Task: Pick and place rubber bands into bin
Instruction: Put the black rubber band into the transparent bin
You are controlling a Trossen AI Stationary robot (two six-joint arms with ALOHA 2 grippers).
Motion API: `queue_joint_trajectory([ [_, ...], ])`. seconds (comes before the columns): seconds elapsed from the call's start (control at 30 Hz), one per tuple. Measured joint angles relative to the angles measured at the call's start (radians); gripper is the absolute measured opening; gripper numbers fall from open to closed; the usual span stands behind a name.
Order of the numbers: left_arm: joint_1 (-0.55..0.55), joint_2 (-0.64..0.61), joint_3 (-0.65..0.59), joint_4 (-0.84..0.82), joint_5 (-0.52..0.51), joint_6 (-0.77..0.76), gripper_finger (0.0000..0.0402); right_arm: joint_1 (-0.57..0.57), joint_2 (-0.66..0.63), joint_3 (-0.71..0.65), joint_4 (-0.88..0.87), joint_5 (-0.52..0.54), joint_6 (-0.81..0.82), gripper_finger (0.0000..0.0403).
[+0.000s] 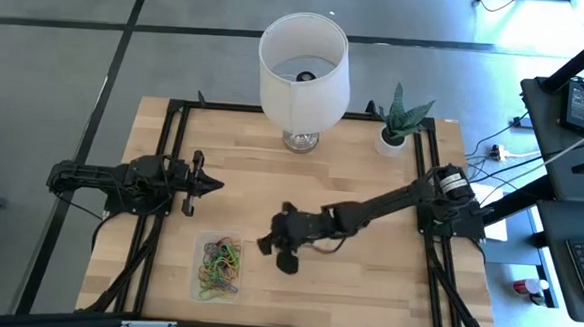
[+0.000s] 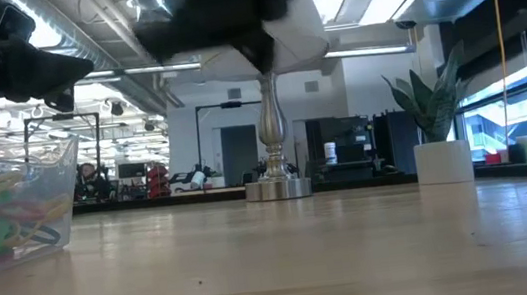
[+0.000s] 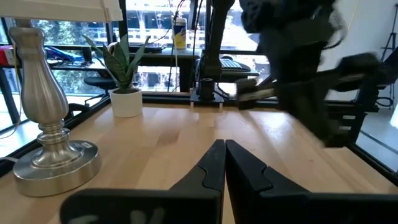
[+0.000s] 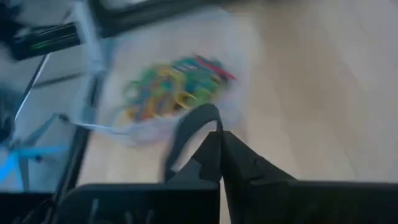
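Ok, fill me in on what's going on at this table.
The right end effector hangs over the wood table beside the clear bin, fingers shut on a black rubber band. The bin already holds a heap of coloured rubber bands. The left end effector waits shut at the table's left side.

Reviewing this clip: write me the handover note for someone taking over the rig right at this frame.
Left end effector: shut, empty, waiting at the table's left side, above the wood.
Right end effector: reaching across mid-table toward the bin, raised off the table. Its fingers meet at the tips, with a dark band looped around one finger, apparently a black rubber band.
Bin: near the front left corner, holding a pile of coloured rubber bands.
Done: most bands appear binned; no loose ones visible on the table.
Left: drop this band into the bin, then check the table for strays.
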Motion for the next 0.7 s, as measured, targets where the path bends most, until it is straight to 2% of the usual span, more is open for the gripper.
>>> queue_joint_trajectory([
  [0.13,0.0,0.0,0.0,0.0,0.0,0.0,0.0007,0.003,0.087,0.136,-0.012,-0.053,-0.187,0.0001],
  [0.3,0.0,0.0,0.0,0.0,0.0,0.0,0.0004,0.0,0.227,0.312,-0.016,-0.063,-0.296,0.0001],
  [0.5,0.0,0.0,0.0,0.0,0.0,0.0,0.0004,-0.002,0.399,0.519,-0.022,-0.069,-0.303,0.0016],
  [0.7,0.0,0.0,0.0,0.0,0.0,0.0,0.0004,-0.01,0.495,0.639,-0.115,-0.067,-0.303,0.005],
])
